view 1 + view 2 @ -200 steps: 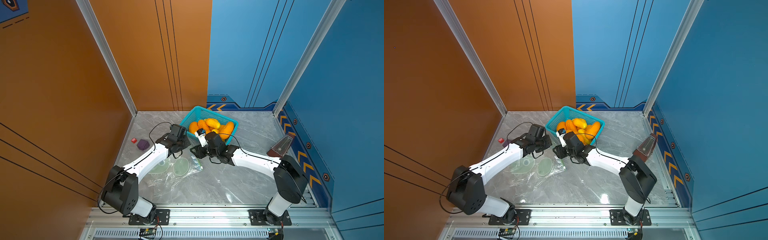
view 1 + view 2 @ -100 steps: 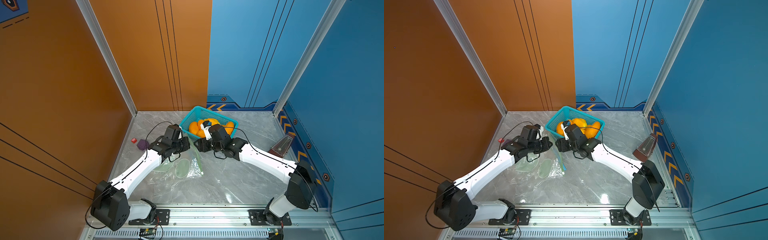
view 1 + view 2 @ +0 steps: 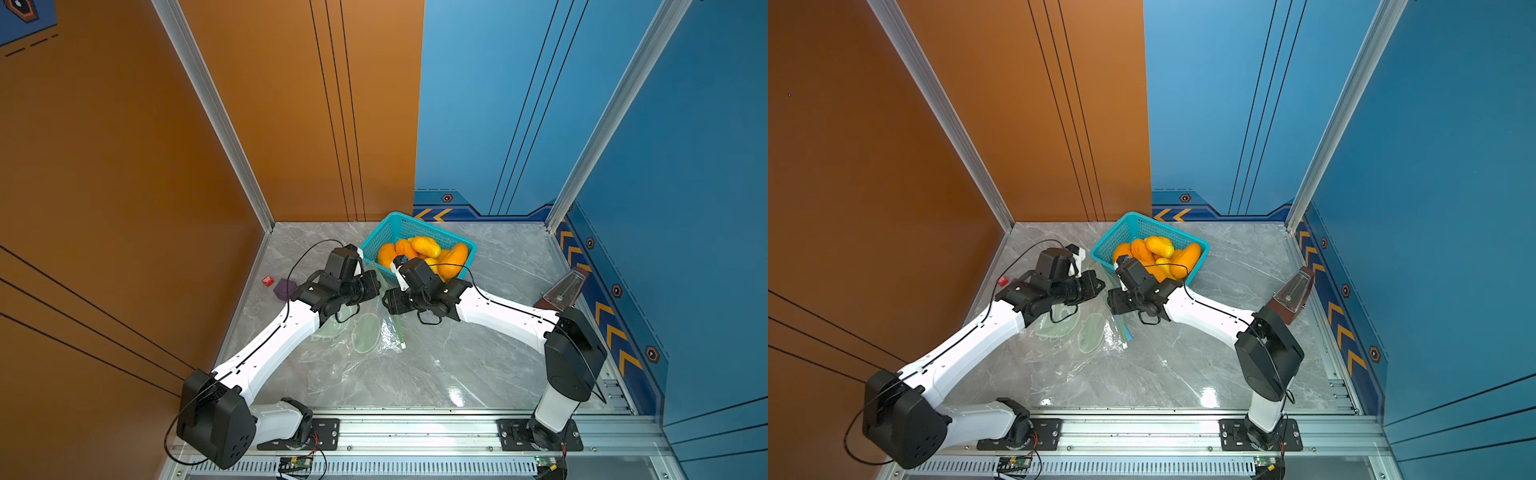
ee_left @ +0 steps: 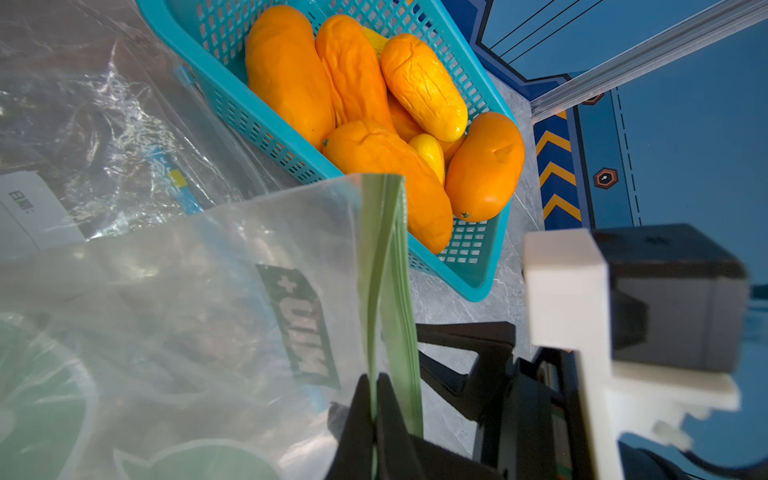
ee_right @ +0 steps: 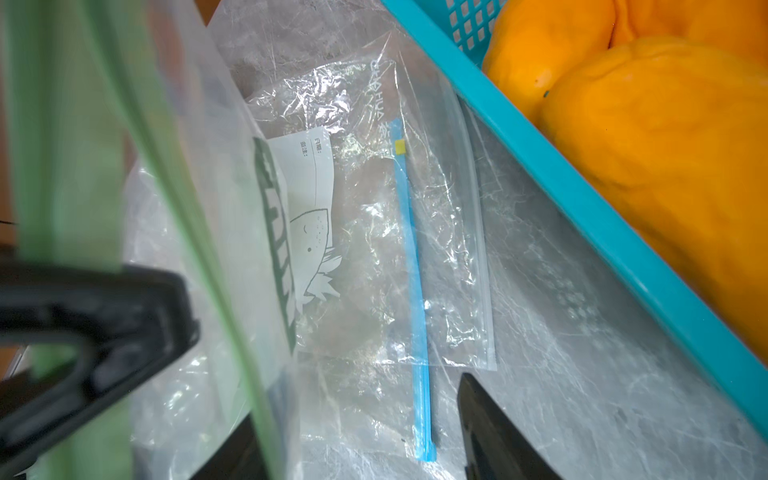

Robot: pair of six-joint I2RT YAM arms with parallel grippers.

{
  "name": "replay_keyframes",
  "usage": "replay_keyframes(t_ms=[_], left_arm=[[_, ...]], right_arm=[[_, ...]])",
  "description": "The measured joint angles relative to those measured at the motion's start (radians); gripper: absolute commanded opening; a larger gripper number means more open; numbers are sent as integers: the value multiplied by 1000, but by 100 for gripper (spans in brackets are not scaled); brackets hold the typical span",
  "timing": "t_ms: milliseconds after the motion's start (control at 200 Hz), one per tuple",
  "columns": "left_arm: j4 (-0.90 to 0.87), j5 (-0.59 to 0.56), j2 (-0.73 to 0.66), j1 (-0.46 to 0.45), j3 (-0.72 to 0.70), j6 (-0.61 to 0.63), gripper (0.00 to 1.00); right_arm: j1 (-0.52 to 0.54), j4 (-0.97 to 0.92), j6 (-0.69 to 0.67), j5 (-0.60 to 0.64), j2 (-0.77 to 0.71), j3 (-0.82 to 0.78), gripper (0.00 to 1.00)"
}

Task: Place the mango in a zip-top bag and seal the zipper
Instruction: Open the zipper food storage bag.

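Left wrist view: left gripper (image 4: 376, 380) clenched on green zipper strip (image 4: 386, 249) of zip-top bag (image 4: 199, 316). Right gripper (image 3: 387, 300) spread, empty. Mangoes (image 4: 386, 174) all in basket (image 4: 232, 104). We fear strip slipping from thin pinch, mouth collapsing.

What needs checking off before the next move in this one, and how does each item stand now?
1. Grip: the left end effector is shut on the green zip strip of the clear plastic zip-top bag: ok.
2. Free hand: the right end effector is open and empty: ok.
3. Bag mouth wide enough for a mango: cannot tell.
4. Fruit access: the orange mangoes lie uncovered in the teal plastic mesh basket: ok.
5. Mango inside the bag: not ok, none yet.
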Motion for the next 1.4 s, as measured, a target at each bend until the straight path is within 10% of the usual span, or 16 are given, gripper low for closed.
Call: replay_keyframes(t_ms=[150, 450, 816, 1401], left_arm=[[-6, 12, -35, 4, 27, -3, 0], [-202, -99, -88, 61, 126, 66, 0], [-287, -226, -43, -56, 224, 103, 100], [-222, -324, -56, -156, 127, -87, 83]], right_arm=[[-10, 0, 18, 2, 42, 51, 30], [-103, -2, 59, 52, 43, 59, 3], [-64, -12, 121, 66, 72, 165, 0], [-27, 14, 187, 100, 80, 159, 0]])
